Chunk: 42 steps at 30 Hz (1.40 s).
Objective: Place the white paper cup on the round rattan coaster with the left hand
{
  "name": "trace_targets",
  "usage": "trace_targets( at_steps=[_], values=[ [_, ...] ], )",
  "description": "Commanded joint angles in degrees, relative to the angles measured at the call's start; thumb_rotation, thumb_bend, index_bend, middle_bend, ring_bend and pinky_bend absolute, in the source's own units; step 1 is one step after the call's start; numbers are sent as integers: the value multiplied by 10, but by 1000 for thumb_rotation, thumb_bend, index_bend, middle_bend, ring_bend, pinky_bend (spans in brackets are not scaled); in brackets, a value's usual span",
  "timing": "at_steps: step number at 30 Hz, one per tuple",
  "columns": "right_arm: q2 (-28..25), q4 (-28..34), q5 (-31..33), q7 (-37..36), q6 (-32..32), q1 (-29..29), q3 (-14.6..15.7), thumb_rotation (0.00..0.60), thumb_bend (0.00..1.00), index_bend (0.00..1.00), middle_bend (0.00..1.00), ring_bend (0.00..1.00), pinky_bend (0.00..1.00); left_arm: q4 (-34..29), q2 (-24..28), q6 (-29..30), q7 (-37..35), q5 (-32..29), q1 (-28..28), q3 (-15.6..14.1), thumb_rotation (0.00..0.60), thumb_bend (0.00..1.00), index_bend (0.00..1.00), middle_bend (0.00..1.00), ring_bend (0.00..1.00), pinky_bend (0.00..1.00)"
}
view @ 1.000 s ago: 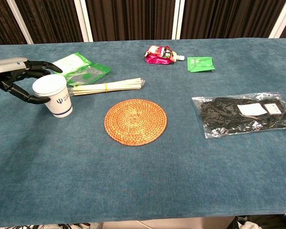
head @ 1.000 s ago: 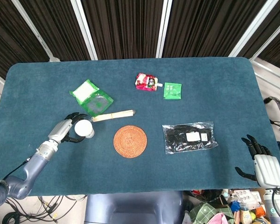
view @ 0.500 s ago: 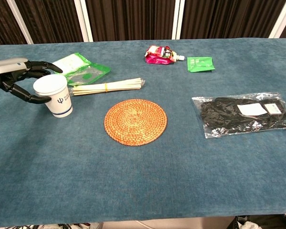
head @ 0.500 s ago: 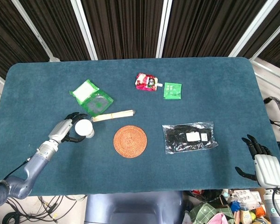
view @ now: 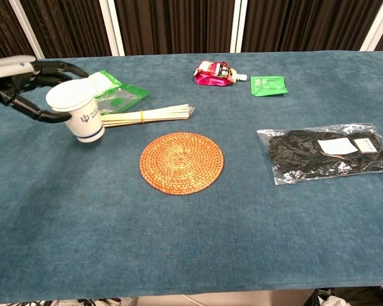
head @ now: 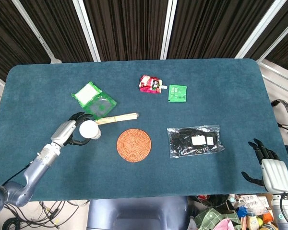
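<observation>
Cup (view: 80, 113), white paper with a blue mark and band, is tilting with its mouth leaning toward the left hand (view: 27, 85), which is wrapping dark fingers (view: 48, 116) around its upper rim from the far and near sides; the head view shows the same hand (head: 71, 133) curling about the cup (head: 90, 129), so the cup is being held, fingers partly closed on it rather than spread wide. The cup's base is off the table (view: 179, 242), and it is looking raised in the chest view. Coaster (view: 181, 162), round woven rattan, is lying flat on the blue cloth to the right of the cup, apart from it and bare on top; the head view is placing it (head: 134, 145) just past the cup toward the table's middle. Chopsticks (view: 145, 116), a banded bundle, are lying just behind the cup, running toward the coaster's far side. Green packet (view: 108, 92) is sitting behind the hand. Red pouch (view: 217, 71) and green sachet (view: 268, 85) are resting near the far edge. Black bag (view: 329, 152), in clear plastic with white labels, is lying well to the right. Right hand (head: 269, 167) is hanging off the table's near right corner, fingers spread, holding nothing.
</observation>
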State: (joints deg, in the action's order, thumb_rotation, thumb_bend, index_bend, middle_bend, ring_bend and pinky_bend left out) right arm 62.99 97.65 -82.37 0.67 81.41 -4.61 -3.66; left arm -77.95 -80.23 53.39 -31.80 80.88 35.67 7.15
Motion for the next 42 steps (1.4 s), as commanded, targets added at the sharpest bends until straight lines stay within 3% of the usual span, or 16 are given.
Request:
trace_targets(
  at_steps=[1, 12, 20, 31, 38, 42],
  values=[
    [0, 0, 2, -1, -1, 0, -1, 600, 104, 131, 40, 182, 191, -29, 3, -9, 4, 1, 13, 9, 600, 305, 175, 297, 0, 0],
    [-2, -1, 3, -4, -1, 0, -1, 600, 105, 131, 40, 182, 191, -76, -35, -67, 67, -42, 71, 41, 600, 305, 176, 298, 0, 0],
    [-3, -2, 3, -6, -1, 0, -1, 600, 105, 131, 40, 182, 191, -61, -83, -103, 109, -93, 99, 48, 600, 305, 178, 298, 0, 0],
    [-4, -2, 3, -9, -1, 0, -2, 600, 105, 131, 40, 182, 191, -49, -113, -102, 157, -117, 115, 53, 600, 302, 173, 292, 0, 0],
    [-5, -2, 4, -11, -2, 0, -2, 600, 106, 131, 40, 182, 191, -52, -105, -111, 219, -142, 121, 40, 600, 159, 27, 136, 0, 0],
    [-5, -2, 4, -11, -2, 0, -2, 600, 105, 131, 41, 182, 191, -60, -98, -121, 237, -164, 125, 38, 600, 135, 0, 48, 0, 0]
  ],
)
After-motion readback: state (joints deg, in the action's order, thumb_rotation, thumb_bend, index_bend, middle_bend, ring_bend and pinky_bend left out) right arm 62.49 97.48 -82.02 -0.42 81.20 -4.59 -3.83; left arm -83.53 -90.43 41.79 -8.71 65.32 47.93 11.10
